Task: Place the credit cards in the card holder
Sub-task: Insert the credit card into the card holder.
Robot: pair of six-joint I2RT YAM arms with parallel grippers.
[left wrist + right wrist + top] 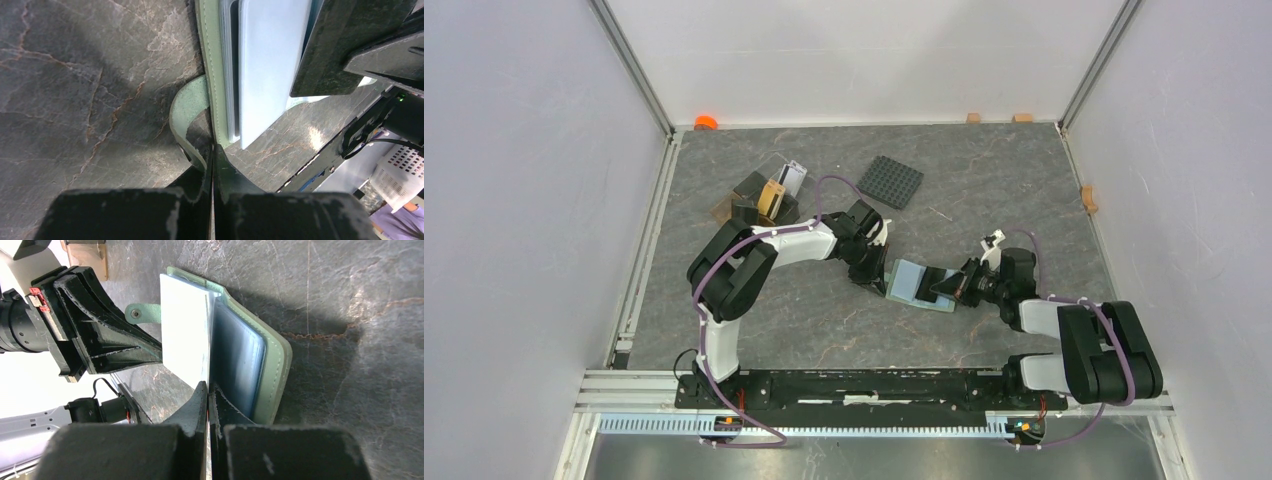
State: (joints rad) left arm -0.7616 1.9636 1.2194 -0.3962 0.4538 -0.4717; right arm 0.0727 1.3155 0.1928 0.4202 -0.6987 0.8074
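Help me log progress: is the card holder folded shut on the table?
No, the card holder lies spread open on the table, with its light blue inside facing up.

Left gripper (212, 155), right gripper (207, 390) seemingly pinched shut.

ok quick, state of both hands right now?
Left hand: closed, pinching the green outer edge of the card holder.
Right hand: closed, pinching what looks like a thin inner leaf of the card holder.
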